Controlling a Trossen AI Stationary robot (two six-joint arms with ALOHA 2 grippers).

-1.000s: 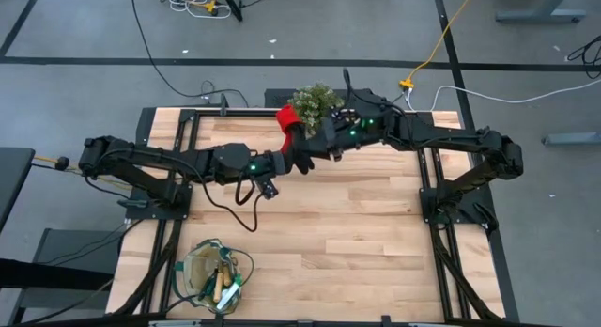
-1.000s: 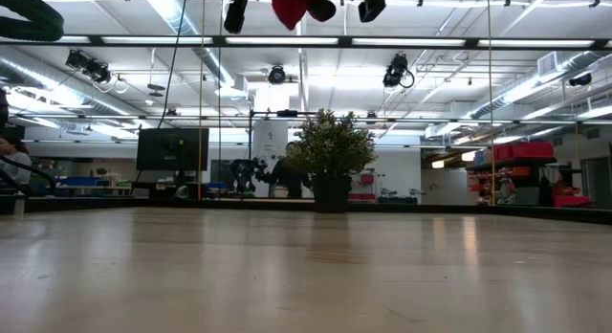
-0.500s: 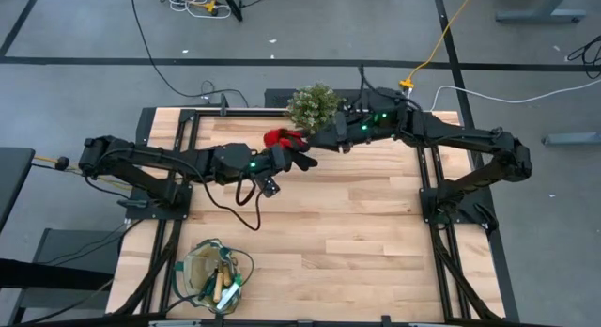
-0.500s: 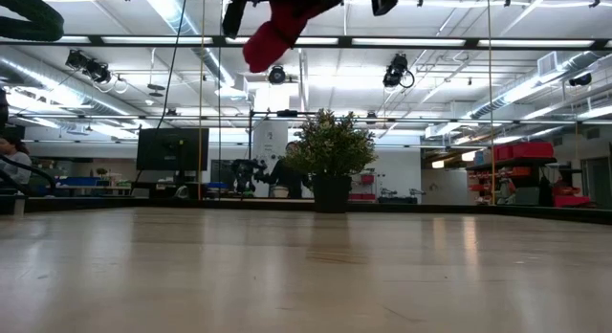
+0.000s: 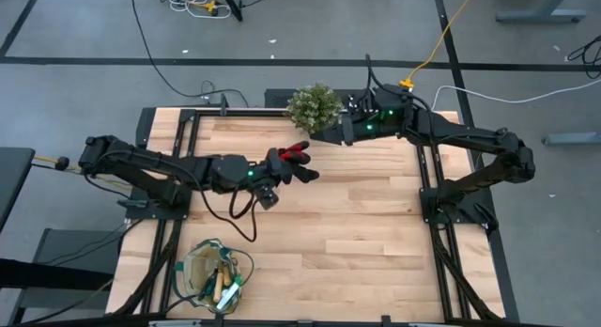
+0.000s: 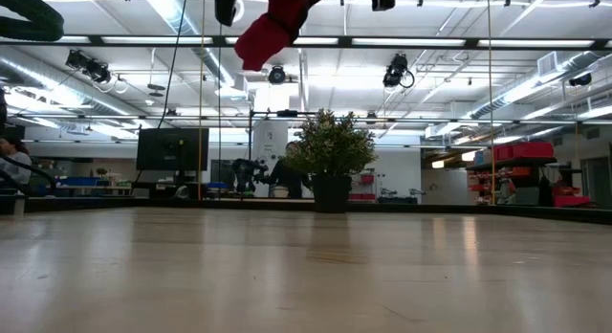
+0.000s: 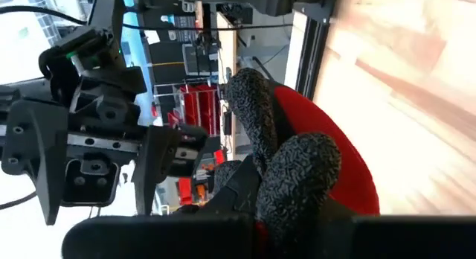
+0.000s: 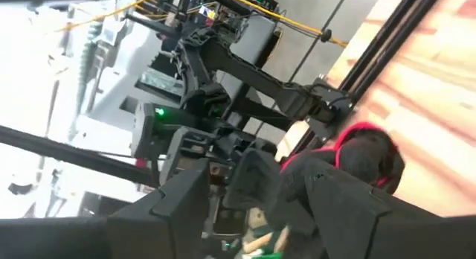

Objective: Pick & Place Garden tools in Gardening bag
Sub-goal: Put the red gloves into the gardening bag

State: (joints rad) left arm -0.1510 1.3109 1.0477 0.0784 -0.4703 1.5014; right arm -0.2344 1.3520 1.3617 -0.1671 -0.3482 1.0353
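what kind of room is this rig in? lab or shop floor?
Looks like a robotics lab or workshop: exposed ceiling ducts and strip lights, a monitor on a bench, red storage bins on shelving, and loose cables on the grey floor.

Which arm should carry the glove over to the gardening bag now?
Left. The left gripper is shut on the glove, and the gardening bag sits on its side. The right gripper is open by the potted plant.
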